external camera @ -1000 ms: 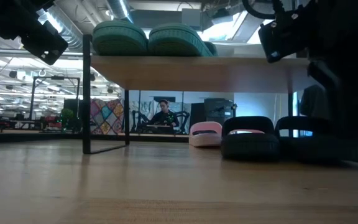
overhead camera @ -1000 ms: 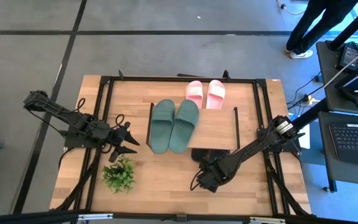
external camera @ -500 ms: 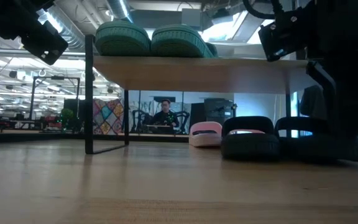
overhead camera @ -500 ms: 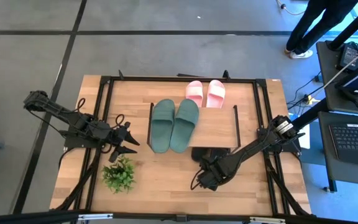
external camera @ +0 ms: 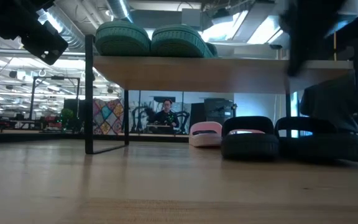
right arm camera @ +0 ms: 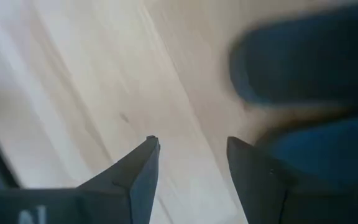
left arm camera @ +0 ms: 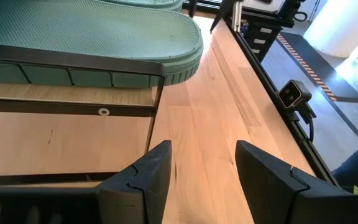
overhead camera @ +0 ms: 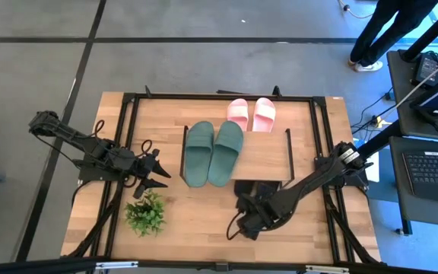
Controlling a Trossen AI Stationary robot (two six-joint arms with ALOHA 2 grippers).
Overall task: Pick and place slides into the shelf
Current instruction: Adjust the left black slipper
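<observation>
Two dull green slides (overhead camera: pixel 213 152) lie side by side on the shelf's light top board (overhead camera: pixel 265 158); the low view shows the green slides (external camera: pixel 148 38) from the heel end. The black slides (external camera: pixel 250 138) rest on the table under the shelf, their near ends (overhead camera: pixel 258 187) poking out. The pink slides (overhead camera: pixel 251 114) lie at the shelf's far side. My right gripper (overhead camera: pixel 238 227) is open above the table, near and left of the black slides (right arm camera: pixel 303 62). My left gripper (overhead camera: pixel 161 176) is open, left of the shelf, level with the nearer green slide (left arm camera: pixel 92 31).
A small green potted plant (overhead camera: pixel 145 211) stands near the table's near left, just below my left gripper. Black frame rails (overhead camera: pixel 120 152) run along the table's edges. Bare wood (overhead camera: pixel 196 221) lies between the plant and my right gripper. A person's legs (overhead camera: pixel 379 30) show beyond the far right corner.
My right gripper has risen and shifted slightly left, out of the low view's lower part. The black slides stay under the shelf. My left arm has kept still.
</observation>
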